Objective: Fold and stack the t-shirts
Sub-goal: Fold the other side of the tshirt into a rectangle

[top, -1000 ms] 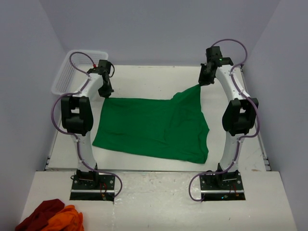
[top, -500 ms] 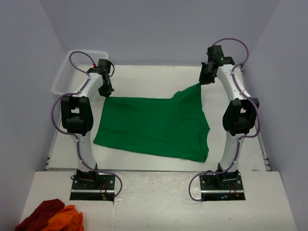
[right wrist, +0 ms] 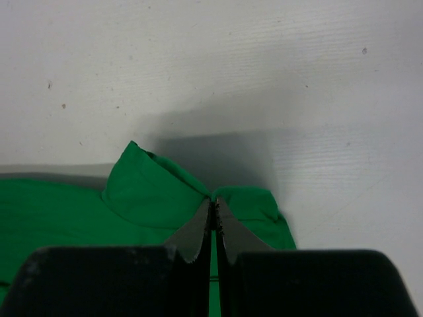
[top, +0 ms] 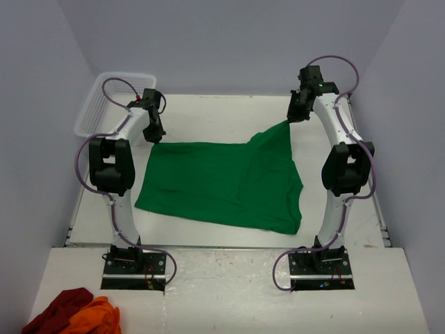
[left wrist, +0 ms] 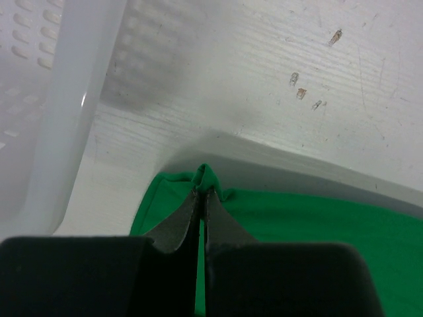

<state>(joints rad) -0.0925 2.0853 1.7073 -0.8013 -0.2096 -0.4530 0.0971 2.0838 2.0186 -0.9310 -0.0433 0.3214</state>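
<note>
The t-shirt (top: 222, 184) lies spread on the desk (top: 229, 111) between the 2 arms, mostly flat. The left hand (left wrist: 201, 193) is pressed together on the shirt's far left corner, pinching a small peak of cloth near the basket (top: 85, 111). The right hand (right wrist: 213, 202) is pressed together on the far right corner, which stands raised off the desk in a taut fold. Red and orange cloths (top: 73, 314) lie beside the left arm's base, well apart from the shirt.
</note>
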